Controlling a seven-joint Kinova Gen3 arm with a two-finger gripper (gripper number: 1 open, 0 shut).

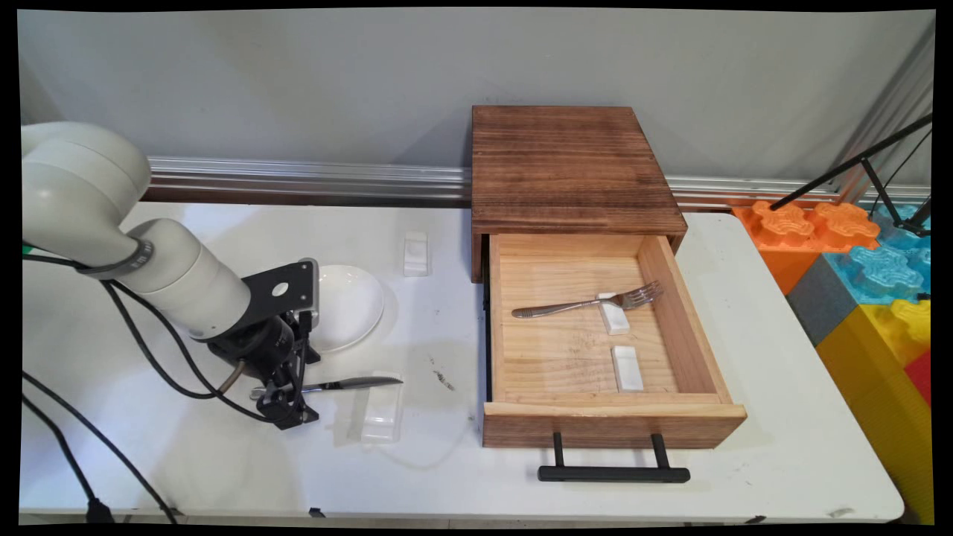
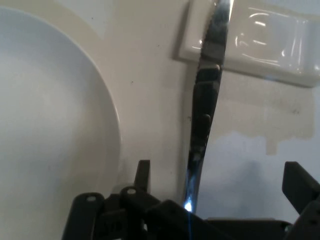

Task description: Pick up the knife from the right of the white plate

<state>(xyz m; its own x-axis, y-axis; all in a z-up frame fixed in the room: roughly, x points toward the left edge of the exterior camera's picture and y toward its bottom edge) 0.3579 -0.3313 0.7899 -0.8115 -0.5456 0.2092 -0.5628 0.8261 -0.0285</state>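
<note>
My end effector is low over the left part of the white bench, straddling the handle end of a table knife. In the hand view the fingers stand apart on either side of the handle; the end effector is spread, not clamped on the knife.

The knife lies flat, its blade resting across a glossy white ceramic rest. A round white plate, smooth and shallow, sits just beside the end effector on the far side.

Risks, as I judge them:
- The knife is thin, polished metal; a closing grip may slip or pivot it on the glazed rest.
- The rest is small and loose; dragging the blade could shift or tip it.
- The plate's rim is near one finger; sideways drift could knock it.

To the right, a rough-grained dark wooden box has its pale drawer pulled out, holding a steel fork propped on one of two white rests.
</note>
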